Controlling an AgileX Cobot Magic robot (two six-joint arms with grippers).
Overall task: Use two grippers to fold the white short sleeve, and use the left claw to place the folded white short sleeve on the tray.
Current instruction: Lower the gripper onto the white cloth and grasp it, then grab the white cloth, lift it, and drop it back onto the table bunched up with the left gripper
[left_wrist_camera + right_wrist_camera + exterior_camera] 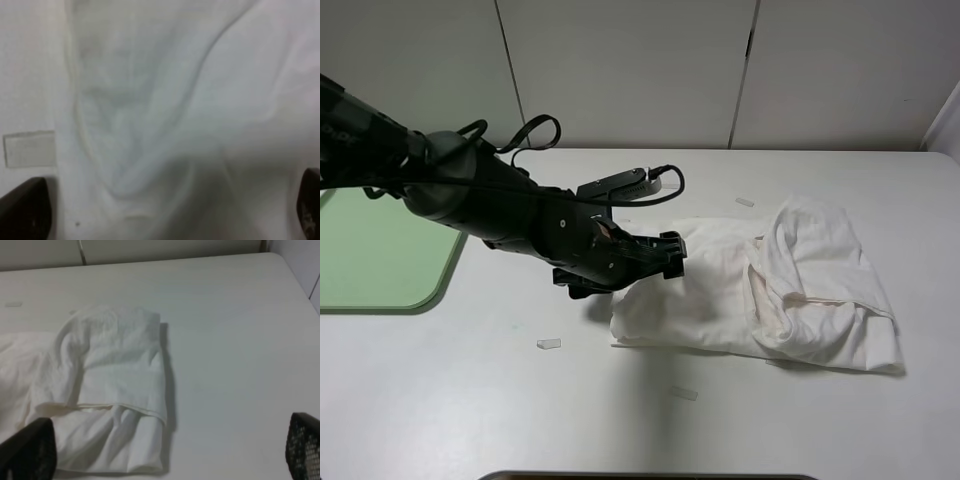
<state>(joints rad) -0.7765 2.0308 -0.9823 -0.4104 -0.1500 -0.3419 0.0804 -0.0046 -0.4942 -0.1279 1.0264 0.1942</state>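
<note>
In the high view the white short sleeve (760,290) lies crumpled on the white table (470,400), at about 3 o'clock from the table's middle. It is partly folded over itself, with a thick rolled bulge towards its 2 o'clock side and a flatter panel towards 9 o'clock. The left gripper (665,258) reaches in from 9 o'clock on its black arm and stands at the shirt's 9 o'clock edge, low over the cloth. Whether it touches the fabric cannot be told. In the left wrist view its two dark fingertips (22,210) stand wide apart, and wrinkled white cloth fills the space between them — nothing is clamped. One small clear tape strip (30,149) lies on the table just beside the shirt's hem. The tray (380,260) is light green and sits at the 9 o'clock edge of the high view, well apart from the shirt, with the black arm passing over its 1 o'clock corner. The right gripper (165,450) does not show in the high view. In its own wrist view its two black fingers are spread far apart and hold nothing — the folded end of the shirt lies on the table beyond them. Two more tape strips (549,344) lie on the bare table at about 7 o'clock from the shirt.
</note>
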